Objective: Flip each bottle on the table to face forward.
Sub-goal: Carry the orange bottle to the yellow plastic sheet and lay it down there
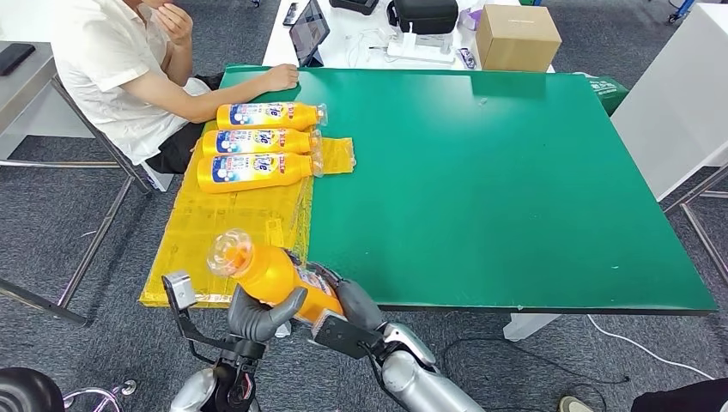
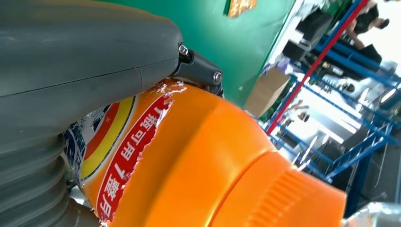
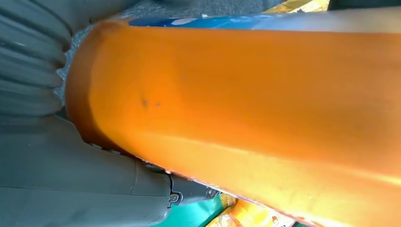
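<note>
**A:** Big picture first: the green table takes up most of the head view, and a yellow sheet hangs over its left edge.

**B:** A person in a white shirt sits at the far left corner, one forearm resting on the table edge. Behind the table there's a white desk with a cardboard box, a black bag and a tablet propped up.

**A:** Now the bottles. Three orange bottles lie side by side on the yellow sheet near the person, labels up, caps pointing toward the table's middle.

**B:** And the fourth bottle? That one's off the table, in the air at the near edge, tilted with its clear-wrapped cap pointing up and to the left.

**A:** Who's got it?

**B:** Just the left hand, by the look of it. The left hand wraps grey fingers round the body from below. The left wrist view shows the thumb pressed right on the label, orange shoulder and ribbed cap just beyond.

**A:** And the right hand sits against the bottle's base end. The right wrist view has the orange body lying flush against the palm, but the hand is open.

**B:** The label faces partly down and toward the robot.
</note>
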Available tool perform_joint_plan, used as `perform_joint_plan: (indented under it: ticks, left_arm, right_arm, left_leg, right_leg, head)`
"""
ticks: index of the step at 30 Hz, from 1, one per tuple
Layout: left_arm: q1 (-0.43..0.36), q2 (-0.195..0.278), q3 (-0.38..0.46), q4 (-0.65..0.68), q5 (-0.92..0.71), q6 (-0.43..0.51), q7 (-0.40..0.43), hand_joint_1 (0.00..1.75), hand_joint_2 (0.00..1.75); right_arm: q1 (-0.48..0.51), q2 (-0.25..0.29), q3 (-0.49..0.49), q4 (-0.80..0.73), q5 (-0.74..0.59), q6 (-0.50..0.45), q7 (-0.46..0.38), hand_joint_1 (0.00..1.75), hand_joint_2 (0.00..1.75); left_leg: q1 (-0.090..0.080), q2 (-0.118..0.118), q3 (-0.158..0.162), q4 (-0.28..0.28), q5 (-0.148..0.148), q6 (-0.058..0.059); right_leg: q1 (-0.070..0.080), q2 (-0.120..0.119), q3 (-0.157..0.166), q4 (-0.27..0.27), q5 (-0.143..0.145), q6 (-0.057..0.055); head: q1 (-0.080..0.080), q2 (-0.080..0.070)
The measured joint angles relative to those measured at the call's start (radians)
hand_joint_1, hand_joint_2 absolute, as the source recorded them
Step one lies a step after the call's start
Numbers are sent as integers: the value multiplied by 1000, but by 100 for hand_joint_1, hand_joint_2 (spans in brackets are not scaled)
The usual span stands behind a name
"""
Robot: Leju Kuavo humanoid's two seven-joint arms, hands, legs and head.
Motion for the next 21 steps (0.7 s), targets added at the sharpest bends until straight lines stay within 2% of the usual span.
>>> perform_joint_plan:
  ticks: [5, 21]
  left_arm:
    - [1, -3, 33, -26, -4, 75, -34, 175, 175]
    - [6, -6, 63, -49, -6, 98, -48, 175, 175]
  right_arm:
    - [22, 12, 5, -13, -32, -13, -45, 0, 0]
    - [36, 19, 10, -32, -44, -31, -56, 0, 0]
  left_leg:
    - [0, 0, 0, 0, 0, 0]
    - [0, 0, 0, 0, 0, 0]
  right_leg:
    - [0, 0, 0, 0, 0, 0]
    - [0, 0, 0, 0, 0, 0]
  head:
    - [0, 0]
    - [0, 0]
